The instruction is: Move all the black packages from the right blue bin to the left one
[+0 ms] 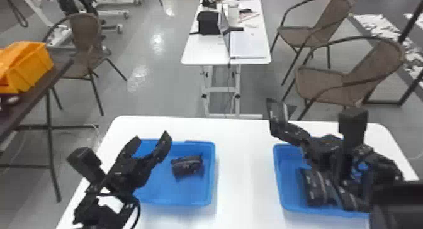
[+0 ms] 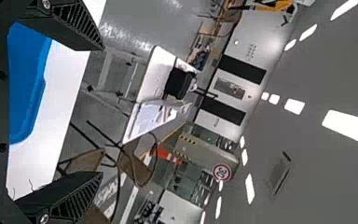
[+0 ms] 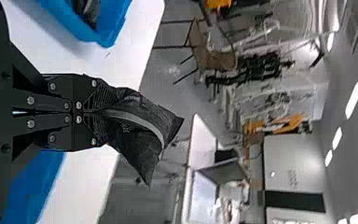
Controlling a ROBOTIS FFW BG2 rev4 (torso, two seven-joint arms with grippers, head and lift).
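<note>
The white surface (image 1: 244,168) is carrying the right blue bin (image 1: 278,178) and left blue bin (image 1: 212,175). The left hand (image 1: 152,137) is gaping empty; the right hand (image 3: 109,112) is pinching a black package (image 3: 142,133) aloft, likely light, floppy, best gripped mid-body.

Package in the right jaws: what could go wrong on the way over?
The held black package is pinched near one end in the right gripper, so it might twist or slip. The left gripper hangs over part of the left blue bin and could get bumped. The package in that bin might end up underneath.
</note>
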